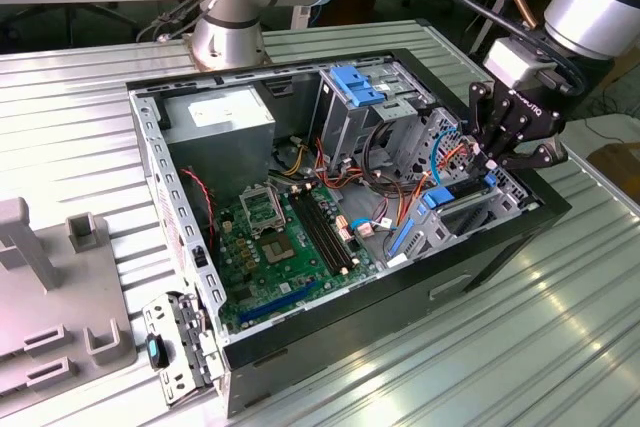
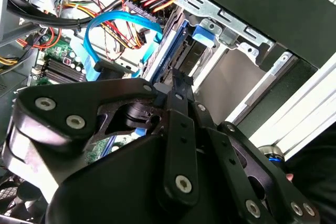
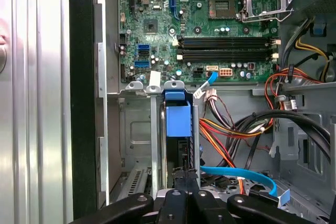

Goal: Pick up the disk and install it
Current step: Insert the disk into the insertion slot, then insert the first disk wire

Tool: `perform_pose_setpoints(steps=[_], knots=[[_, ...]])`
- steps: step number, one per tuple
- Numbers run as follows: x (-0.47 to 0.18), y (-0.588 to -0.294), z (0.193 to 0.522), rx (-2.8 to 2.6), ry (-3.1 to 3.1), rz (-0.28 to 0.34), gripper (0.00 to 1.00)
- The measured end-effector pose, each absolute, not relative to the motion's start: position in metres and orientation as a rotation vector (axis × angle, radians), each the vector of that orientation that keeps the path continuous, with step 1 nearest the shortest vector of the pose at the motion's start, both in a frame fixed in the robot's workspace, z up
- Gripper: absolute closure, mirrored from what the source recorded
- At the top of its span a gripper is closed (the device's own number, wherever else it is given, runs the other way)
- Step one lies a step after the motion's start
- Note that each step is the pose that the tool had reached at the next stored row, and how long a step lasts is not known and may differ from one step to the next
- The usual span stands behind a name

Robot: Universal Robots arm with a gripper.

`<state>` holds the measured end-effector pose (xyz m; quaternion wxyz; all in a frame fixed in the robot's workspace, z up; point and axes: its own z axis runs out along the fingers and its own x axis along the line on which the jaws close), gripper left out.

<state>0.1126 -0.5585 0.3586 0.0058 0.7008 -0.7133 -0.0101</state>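
Note:
The disk [image 3: 182, 148] stands on edge in a metal bay at the front end of the open computer case [image 1: 180, 237], with its bright blue carrier [image 3: 177, 120] showing at its end. In the second wrist view the disk [image 2: 167, 45] shows as a thin blue-railed edge between the bay's walls. My gripper [image 3: 182, 176] reaches down into that bay with its black fingers [image 2: 181, 90] drawn together on the disk's edge. In the exterior view my gripper [image 1: 491, 169] hangs over the case's corner at the exterior view's right.
Orange, red and black cables [image 3: 236, 129] and a thin blue cable [image 3: 236, 174] crowd the space beside the bay. The motherboard [image 1: 280, 237], the power supply [image 1: 220, 117] and an upright cage with a blue bracket [image 1: 355, 82] fill the case. A grey fixture [image 1: 40, 287] sits on the ribbed table.

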Motion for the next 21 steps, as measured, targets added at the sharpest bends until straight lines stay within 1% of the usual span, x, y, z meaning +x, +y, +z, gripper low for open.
perform_pose_setpoints(steps=[5, 12, 15, 17, 21], knots=[[0.114, -0.558, 0.359, 2.193, -2.233, -0.032, 0.89], [0.133, -0.558, 0.359, 2.191, -2.230, -0.033, 0.89], [0.135, -0.558, 0.365, 2.186, -2.226, -0.032, 0.89], [0.136, -0.555, 0.375, 2.181, -2.221, -0.024, 0.89], [0.136, -0.551, 0.376, 2.204, -2.192, -0.016, 0.89]])
